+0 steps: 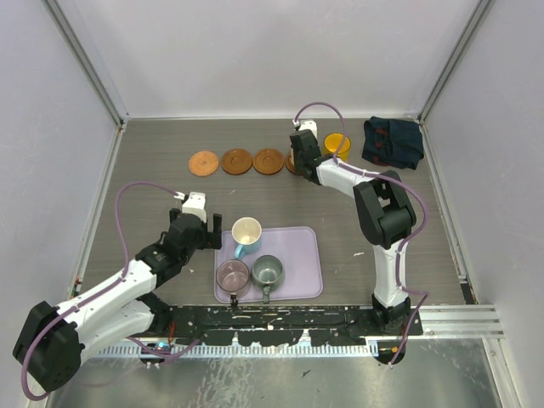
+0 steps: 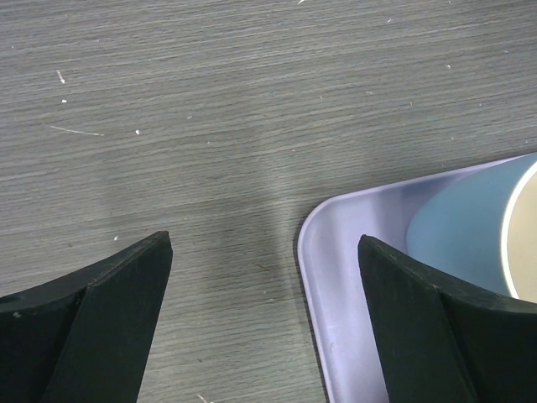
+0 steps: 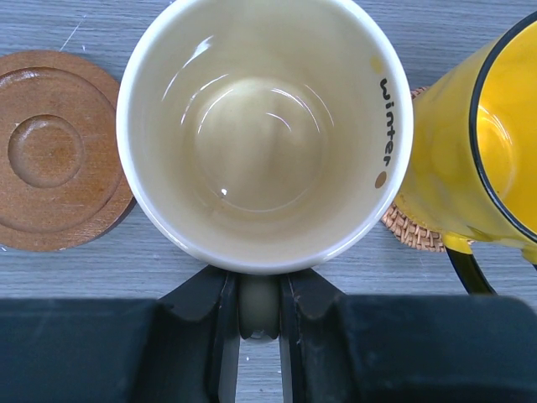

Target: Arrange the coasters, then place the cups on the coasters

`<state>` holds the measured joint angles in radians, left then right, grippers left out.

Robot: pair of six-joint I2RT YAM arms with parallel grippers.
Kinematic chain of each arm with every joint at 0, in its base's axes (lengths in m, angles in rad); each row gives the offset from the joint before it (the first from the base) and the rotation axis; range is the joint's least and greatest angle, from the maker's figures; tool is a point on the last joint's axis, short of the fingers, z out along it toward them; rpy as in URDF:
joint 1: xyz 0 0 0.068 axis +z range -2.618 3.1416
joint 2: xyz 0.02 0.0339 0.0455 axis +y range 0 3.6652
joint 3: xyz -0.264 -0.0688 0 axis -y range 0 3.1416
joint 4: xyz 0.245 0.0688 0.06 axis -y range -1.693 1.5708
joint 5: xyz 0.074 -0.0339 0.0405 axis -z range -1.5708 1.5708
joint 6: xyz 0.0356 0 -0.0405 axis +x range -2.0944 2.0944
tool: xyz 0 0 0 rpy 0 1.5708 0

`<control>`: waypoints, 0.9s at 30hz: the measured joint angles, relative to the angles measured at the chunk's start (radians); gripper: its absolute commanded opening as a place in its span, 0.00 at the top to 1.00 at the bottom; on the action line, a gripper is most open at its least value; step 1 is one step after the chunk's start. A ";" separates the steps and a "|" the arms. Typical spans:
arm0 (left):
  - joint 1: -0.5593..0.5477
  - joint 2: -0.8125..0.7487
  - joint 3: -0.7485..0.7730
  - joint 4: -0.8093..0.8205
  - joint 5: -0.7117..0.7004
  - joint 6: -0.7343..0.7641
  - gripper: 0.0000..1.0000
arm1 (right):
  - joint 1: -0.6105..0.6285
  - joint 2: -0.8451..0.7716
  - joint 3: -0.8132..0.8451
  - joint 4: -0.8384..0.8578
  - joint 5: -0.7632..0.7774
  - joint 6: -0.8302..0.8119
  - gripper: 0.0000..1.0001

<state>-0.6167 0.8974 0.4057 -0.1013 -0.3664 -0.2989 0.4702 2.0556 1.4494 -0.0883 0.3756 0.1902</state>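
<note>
Pinching the handle of the pale cream cup [image 3: 264, 126], the right gripper [image 3: 258, 290] is at the far side of the table [image 1: 153, 140]. Its two fingers [image 3: 220, 323] press on the handle from both sides, and the cup stands upright with its mouth up. The word "winter" is printed inside the rim. Just to the right of it stands the bright yellow cup [image 3: 478, 143], which sits on a woven coaster [image 3: 409, 227]; the two cups are very close, but I cannot tell if they touch.

To the left, in a row along the far part of the table, lie the first coaster [image 1: 203, 162], the second coaster [image 1: 236, 161] and the third coaster [image 1: 269, 160], all flat and without cups. A brown edge of a fourth coaster [image 1: 292, 164] shows beside the right gripper, but I cannot tell if the cream cup rests on it.

Nearer, the lavender tray [image 1: 293, 246] holds three cups: the light blue cup [image 1: 246, 234] at its far left corner, the mauve cup [image 1: 232, 274] and the grey-green cup [image 1: 267, 271] at its near edge. The left gripper [image 2: 264, 252] is low at the tray's far left corner with its jaws spread wide and nothing between them. A dark blue cloth [image 1: 393, 142] lies in the far right corner.
</note>
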 measured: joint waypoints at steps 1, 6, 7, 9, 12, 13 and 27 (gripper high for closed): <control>0.000 0.000 0.000 0.000 0.000 0.000 0.07 | 0.000 0.000 0.000 0.000 0.000 0.000 0.77; 0.000 0.000 0.000 0.000 0.000 0.000 0.07 | 0.000 0.000 0.000 0.005 0.001 0.001 0.69; 0.000 0.000 0.000 0.000 0.000 0.000 0.07 | 0.000 0.000 0.001 0.012 0.002 0.001 0.67; 0.000 0.000 0.000 0.000 0.000 0.000 0.07 | 0.000 0.000 0.004 0.016 0.003 0.001 0.63; 0.000 0.000 0.000 0.000 0.000 0.000 0.07 | 0.000 0.000 0.004 0.020 0.005 0.001 0.61; 0.000 0.000 0.000 0.000 0.000 0.000 0.07 | 0.000 0.000 0.004 0.021 0.005 0.001 0.61; 0.000 -0.003 0.000 -0.001 0.000 0.000 0.07 | 0.016 -0.005 -0.010 0.041 0.012 0.003 0.60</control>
<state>-0.6167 0.8948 0.4057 -0.1020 -0.3664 -0.2993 0.4866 2.0506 1.4399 -0.0475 0.3874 0.1928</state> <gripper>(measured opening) 0.933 0.398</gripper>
